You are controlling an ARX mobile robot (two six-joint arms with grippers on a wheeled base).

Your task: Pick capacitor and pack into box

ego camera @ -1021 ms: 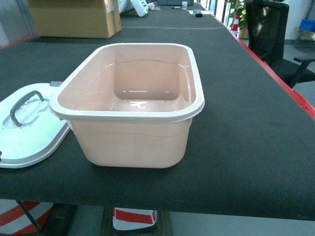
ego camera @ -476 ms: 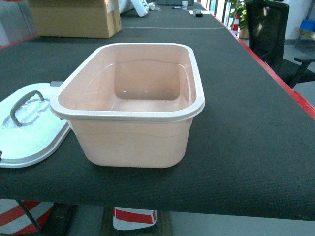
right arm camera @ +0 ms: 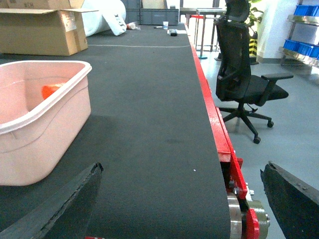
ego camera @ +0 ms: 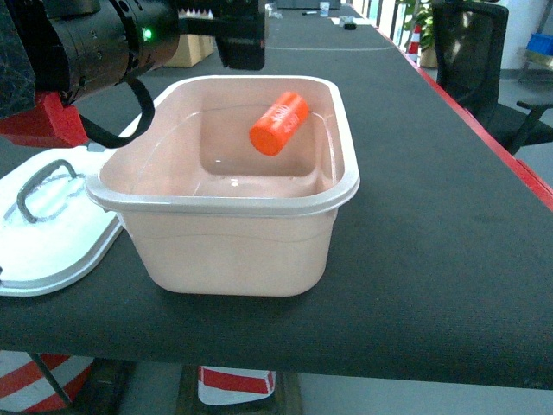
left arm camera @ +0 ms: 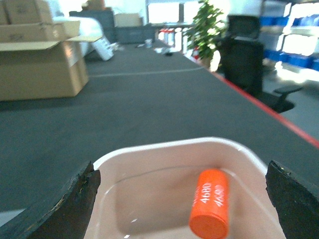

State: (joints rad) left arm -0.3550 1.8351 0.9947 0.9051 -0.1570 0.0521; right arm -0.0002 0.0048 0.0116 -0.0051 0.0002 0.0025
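While the left pincer (left arm camera: 182,199) hangs spread above it, the pink box (ego camera: 229,203) contains an orange capacitor (ego camera: 279,124), tilted. The left wrist view reveals "4680" printed on it. The right pincer (right arm camera: 182,199) gapes too.

Glossy plastic box (ego camera: 233,251) (matt table (ego camera: 432,216))

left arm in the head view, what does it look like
The left arm is a thick black cylinder with a small green light, a red bracket at its near end and a black cable looping below. The wrist views show rough-edged black fingers.
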